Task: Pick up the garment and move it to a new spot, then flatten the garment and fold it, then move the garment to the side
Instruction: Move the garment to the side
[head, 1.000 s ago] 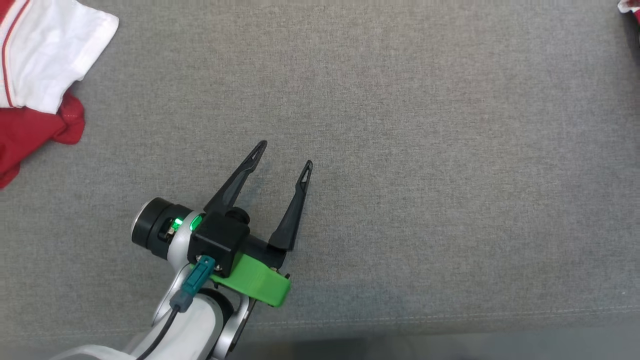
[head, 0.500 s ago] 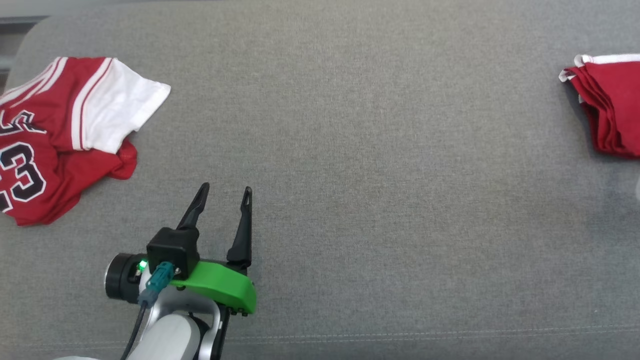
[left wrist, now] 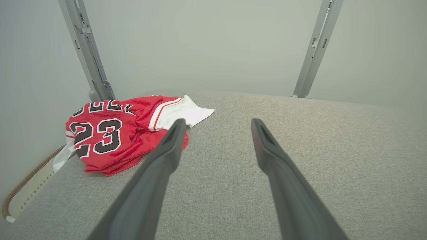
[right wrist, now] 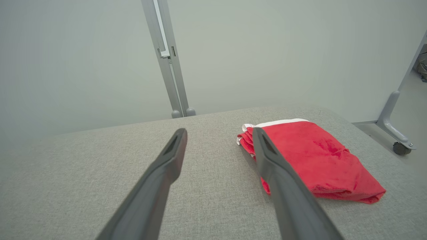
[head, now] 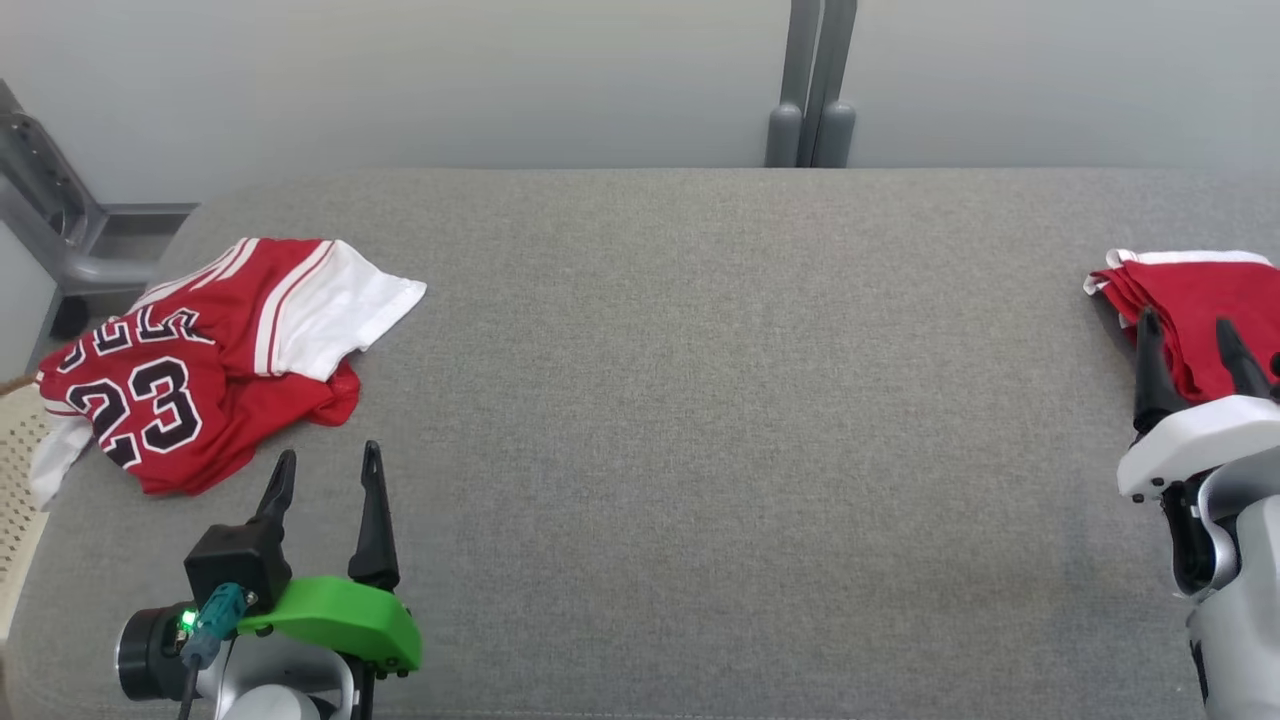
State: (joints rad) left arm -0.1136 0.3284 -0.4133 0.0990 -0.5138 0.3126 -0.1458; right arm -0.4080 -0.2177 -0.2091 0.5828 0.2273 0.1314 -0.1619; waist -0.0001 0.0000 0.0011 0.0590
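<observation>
A crumpled red jersey garment with white sleeves and the number 23 lies at the left end of the grey padded table; it shows at left in the left wrist view. My left gripper stands open just in front of and to the right of it, holding nothing. A folded red garment lies at the right end, also in the right wrist view. My right gripper is open just short of its near edge, empty.
A grey wall runs behind the table, with an upright metal post at the back middle. A metal frame leg stands at the far left, and a woven basket edge shows beside the table's left end.
The head camera has tilted up, bringing the wall, both garments and the right gripper into view. The left gripper has turned from pointing right to straight ahead and stays open.
</observation>
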